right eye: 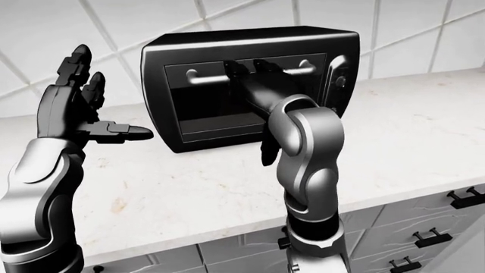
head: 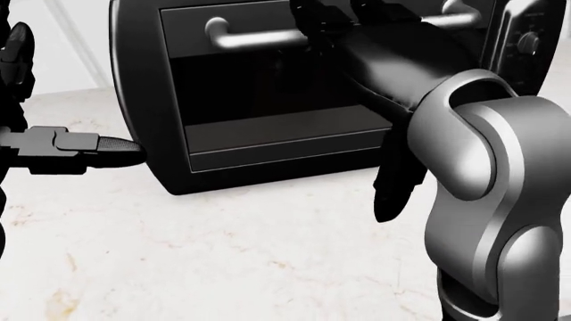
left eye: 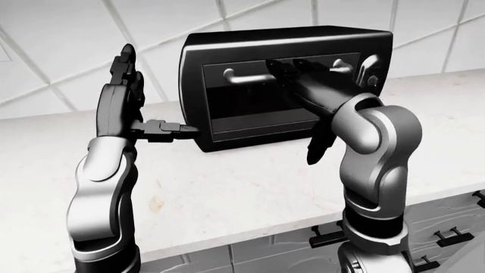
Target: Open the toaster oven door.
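Observation:
A black toaster oven [left eye: 227, 42] stands on a white marble counter [left eye: 227, 193]. Its glass door [left eye: 250, 116] looks shut, with a silver bar handle [left eye: 243, 77] across the top. My right hand [left eye: 291, 68] reaches straight in to the middle of the handle. Its fingers lie stretched over the bar, and its thumb [left eye: 318, 148] hangs down, away from the bar. My left hand [left eye: 152, 96] is open and raised at the oven's left side. Its fingers point up, and its thumb tip [head: 120, 152] is at the oven's left wall.
Control knobs [left eye: 371, 71] sit on the oven's right face. A tiled wall [left eye: 68, 45] rises behind the counter. Grey drawers with dark handles [left eye: 447, 236] run below the counter edge at the bottom right.

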Robot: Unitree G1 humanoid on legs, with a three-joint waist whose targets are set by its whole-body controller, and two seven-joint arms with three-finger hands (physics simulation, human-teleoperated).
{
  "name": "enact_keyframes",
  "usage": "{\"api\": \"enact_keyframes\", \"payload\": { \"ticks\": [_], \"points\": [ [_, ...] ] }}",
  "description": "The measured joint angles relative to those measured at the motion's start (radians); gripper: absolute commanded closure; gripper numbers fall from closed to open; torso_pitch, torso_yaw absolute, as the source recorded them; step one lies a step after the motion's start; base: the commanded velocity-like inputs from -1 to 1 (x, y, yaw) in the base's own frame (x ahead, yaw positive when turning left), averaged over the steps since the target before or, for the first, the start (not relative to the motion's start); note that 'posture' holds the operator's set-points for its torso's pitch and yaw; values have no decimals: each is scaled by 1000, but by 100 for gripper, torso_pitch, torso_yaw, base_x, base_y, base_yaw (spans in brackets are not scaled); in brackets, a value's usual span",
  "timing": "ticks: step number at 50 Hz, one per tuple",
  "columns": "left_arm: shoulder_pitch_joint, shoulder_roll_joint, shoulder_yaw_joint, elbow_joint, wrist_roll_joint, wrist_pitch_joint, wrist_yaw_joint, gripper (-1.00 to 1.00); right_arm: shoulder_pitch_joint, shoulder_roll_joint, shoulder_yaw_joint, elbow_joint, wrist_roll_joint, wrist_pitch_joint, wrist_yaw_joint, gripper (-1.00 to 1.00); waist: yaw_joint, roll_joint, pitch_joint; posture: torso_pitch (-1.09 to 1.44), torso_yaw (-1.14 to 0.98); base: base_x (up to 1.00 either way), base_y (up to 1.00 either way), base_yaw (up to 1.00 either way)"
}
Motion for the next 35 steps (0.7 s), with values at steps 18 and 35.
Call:
{"api": "enact_keyframes", "payload": {
  "ticks": [18, 35],
  "points": [
    [-5, 5, 4, 1, -6, 3, 3, -100, -87, -62, -23, 117, -18, -39, 33, -74, -2, -2, -2, -35, 0, 0, 0, 0],
    [10, 8, 13, -6, -11, -7, 6, -100, -48, -36, -16, 87, -39, -37, 62, 11, -3, -3, -11, -35, 0, 0, 0, 0]
  ]
}}
